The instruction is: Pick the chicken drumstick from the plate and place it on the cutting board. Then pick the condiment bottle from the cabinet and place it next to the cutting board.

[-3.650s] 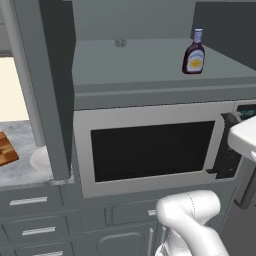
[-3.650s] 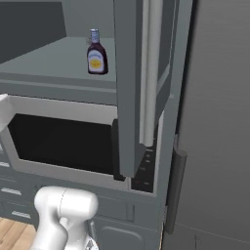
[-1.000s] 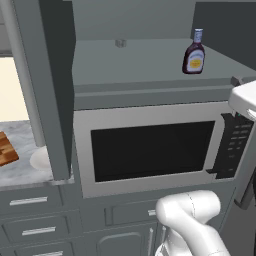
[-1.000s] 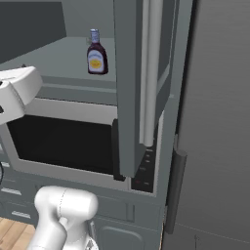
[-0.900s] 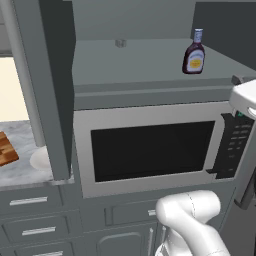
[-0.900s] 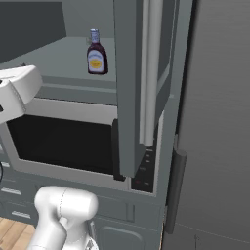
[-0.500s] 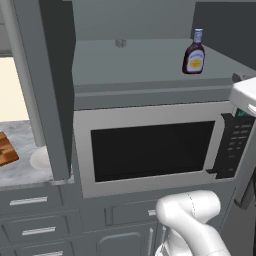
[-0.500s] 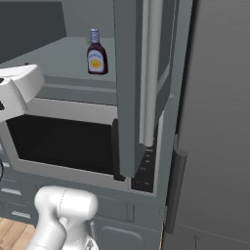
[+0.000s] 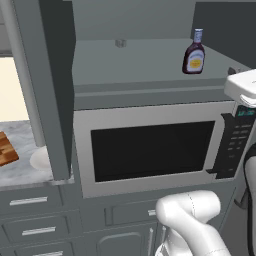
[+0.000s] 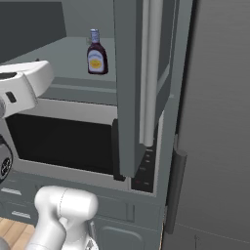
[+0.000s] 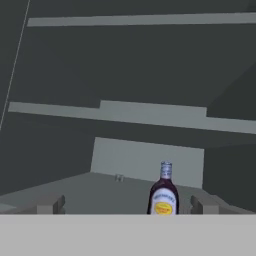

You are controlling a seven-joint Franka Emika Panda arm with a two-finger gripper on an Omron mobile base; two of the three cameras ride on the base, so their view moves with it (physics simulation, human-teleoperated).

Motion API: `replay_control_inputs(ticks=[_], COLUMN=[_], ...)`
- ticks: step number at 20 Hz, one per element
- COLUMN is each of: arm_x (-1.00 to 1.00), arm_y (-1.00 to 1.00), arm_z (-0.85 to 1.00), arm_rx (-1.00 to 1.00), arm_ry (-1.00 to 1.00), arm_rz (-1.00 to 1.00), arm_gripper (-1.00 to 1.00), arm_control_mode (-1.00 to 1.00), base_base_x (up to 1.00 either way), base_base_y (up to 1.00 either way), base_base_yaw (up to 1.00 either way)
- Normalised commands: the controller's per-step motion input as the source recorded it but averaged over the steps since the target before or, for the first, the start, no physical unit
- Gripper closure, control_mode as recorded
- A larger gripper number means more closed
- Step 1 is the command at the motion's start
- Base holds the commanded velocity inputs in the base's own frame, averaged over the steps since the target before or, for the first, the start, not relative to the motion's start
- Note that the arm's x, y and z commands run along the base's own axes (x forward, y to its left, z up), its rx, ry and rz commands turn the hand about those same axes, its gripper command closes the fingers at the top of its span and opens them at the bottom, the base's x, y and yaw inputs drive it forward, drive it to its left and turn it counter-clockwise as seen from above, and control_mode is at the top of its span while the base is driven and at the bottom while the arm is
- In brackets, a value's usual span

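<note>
Now the condiment bottle point(image 11: 163, 195) stands upright on the cabinet shelf point(image 9: 145, 65) (above the microwave point(image 9: 150, 150)), straight ahead of the gripper point(image 11: 127, 204), between its wide-open, empty fingers, nearer the right one.

two base views flank the arm facing the cabinet point(image 9: 150, 65), hand view looks inside, all share the condiment bottle point(image 11: 163, 196)

The grey inner shelf point(image 9: 130, 65) of the cabinet point(image 9: 47, 75) ran across the upper half of the left base view, above the microwave point(image 9: 150, 147). The condiment bottle point(image 9: 194, 52) stood upright on it toward the upper right. At the left edge, a marbled counter point(image 9: 20, 172) carried the cutting board point(image 9: 6, 150) and the plate point(image 9: 40, 159), just beside each other.
</note>
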Motion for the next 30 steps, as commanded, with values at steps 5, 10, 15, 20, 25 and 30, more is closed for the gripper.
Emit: replay_control_inputs(ticks=[5,10,15,20,25,30], arm_x=[0.22,0.17,0.07,0.03,0.04,0.09], arm_y=[-0.15,-0.04,0.00,-0.01,-0.06,-0.08], arm_z=[0.00,0.00,0.00,0.00,0.00,0.00], arm_rx=[0.00,0.01,0.00,0.00,0.00,0.00], arm_ry=[0.00,-0.03,-0.06,-0.06,-0.01,0.00], arm_rz=[-0.03,-0.01,0.00,0.00,0.00,0.00], arm_gripper=[-1.00,-1.00,-1.00,-1.00,-1.00,-1.00], arm_control_mode=[-1.00,-1.00,-1.00,-1.00,-1.00,-1.00], base_base_x=[0.00,0.00,0.00,0.00,0.00,0.00], base_base_y=[0.00,0.00,0.00,0.00,0.00,0.00], base_base_yaw=[0.00,0.00,0.00,0.00,0.00,0.00])
